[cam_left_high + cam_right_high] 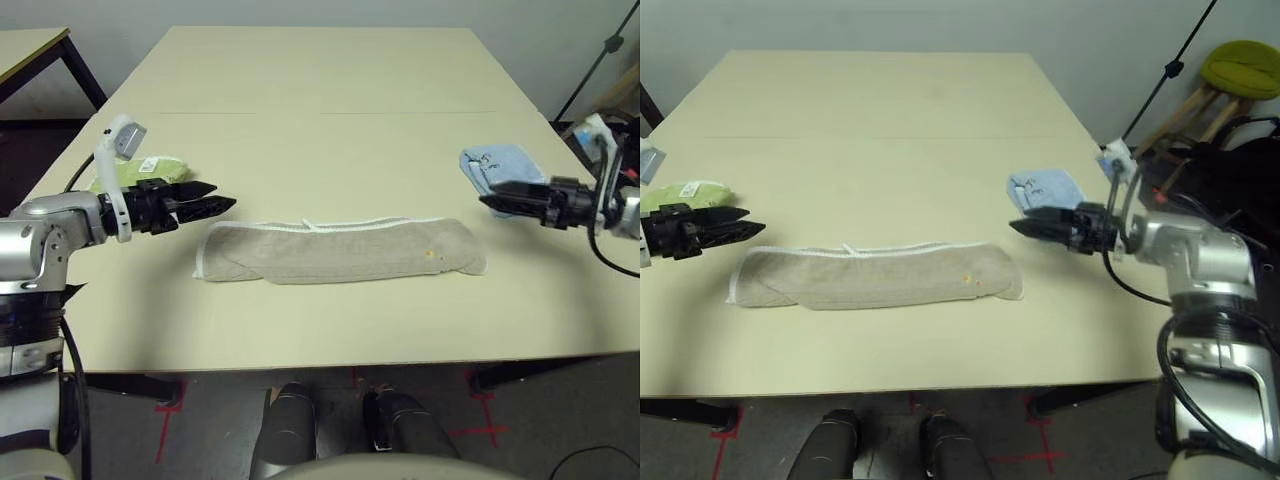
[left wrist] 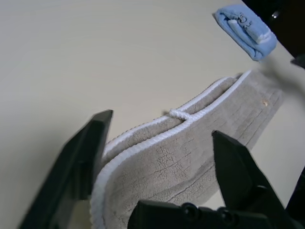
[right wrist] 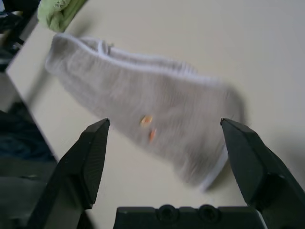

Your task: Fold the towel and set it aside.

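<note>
The towel (image 1: 340, 250) lies folded into a long beige-grey strip with white edging across the near part of the table (image 1: 320, 80). My left gripper (image 1: 225, 205) hovers just off the strip's left end, slightly behind it, pointing right. In the left wrist view its jaws (image 2: 162, 125) stand wide apart over the towel (image 2: 190, 157) with nothing between them. My right gripper (image 1: 485, 200) hangs beyond the right end, pointing left. The right wrist view shows it (image 3: 164, 123) open and empty above the towel (image 3: 143, 95).
A green folded cloth (image 1: 140, 170) rests behind my left gripper. A light blue folded cloth (image 1: 505, 165) sits behind my right gripper. A second table (image 1: 30, 45) stands at the far left, and a yellow-green stool (image 1: 1240, 65) and a stand pole at the right.
</note>
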